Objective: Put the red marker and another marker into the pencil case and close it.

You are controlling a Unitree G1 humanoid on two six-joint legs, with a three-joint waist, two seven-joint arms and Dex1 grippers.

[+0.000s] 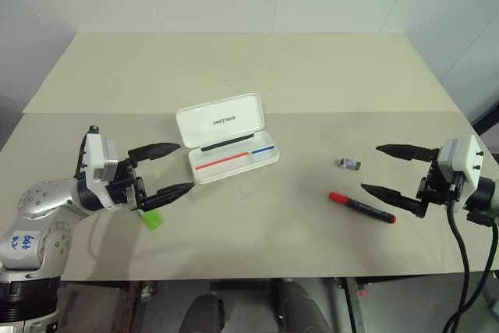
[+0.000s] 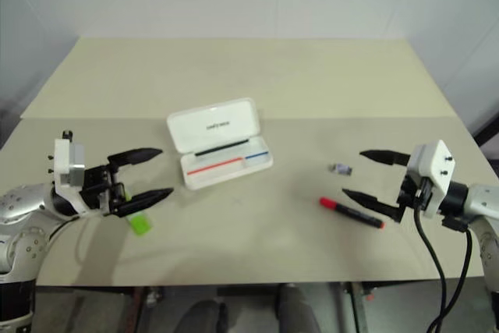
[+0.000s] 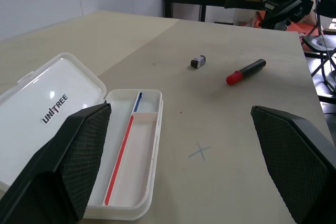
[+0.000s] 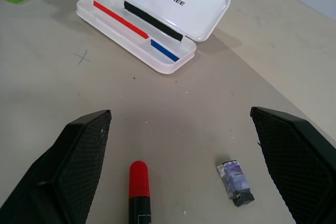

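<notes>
The white pencil case (image 1: 228, 139) lies open in the middle of the table, lid folded back, a red-and-blue stripe in its tray. To its right lies the red marker (image 1: 362, 207), black barrel with the red cap pointing left. My right gripper (image 1: 387, 171) hovers open just right of it, nothing between its fingers. The light-green marker (image 1: 153, 220) lies left of the case, partly covered by my left gripper (image 1: 175, 169), which is open and empty above it. The case (image 4: 152, 18) and the red marker (image 4: 139, 187) also appear in the right wrist view.
A small grey-black bit (image 1: 348, 164) lies between the case and my right gripper. A faint pencilled cross (image 1: 247, 194) marks the table in front of the case. The table's front edge (image 1: 249, 277) runs close under both arms.
</notes>
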